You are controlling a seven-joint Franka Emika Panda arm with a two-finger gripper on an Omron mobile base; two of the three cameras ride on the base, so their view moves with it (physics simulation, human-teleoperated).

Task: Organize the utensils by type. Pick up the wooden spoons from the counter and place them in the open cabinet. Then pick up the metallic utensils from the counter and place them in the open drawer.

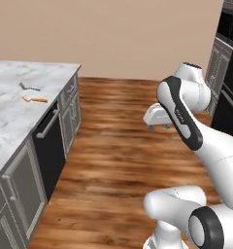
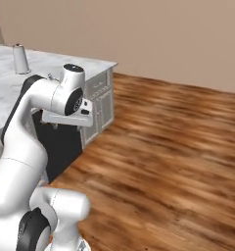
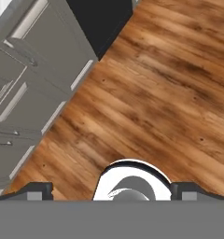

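Wooden plank floor (image 1: 118, 160) covers most of the room, with a marble-topped bench (image 1: 11, 112) standing at the left over grey base units. On the far part of the bench lie two slim utensils: a grey fork (image 1: 30, 87) and, just nearer, an orange piece (image 1: 35, 99) too small to identify as fork or spoon. A pale canister (image 2: 20, 59) stands further along the bench.

The gripper (image 1: 159, 127) hangs over bare floor, well apart from the bench, fingers (image 3: 39, 190) spread wide and holding nothing.

Risks noted:
- Reach: the utensils lie far from the arm, so stretching without driving closer may fall short.
- Collision: the wrist shows in front of the bench's end in the right base view, and a swing could strike it.
- Sorting: the orange piece's unclear shape invites misplacing a fork as a spoon.
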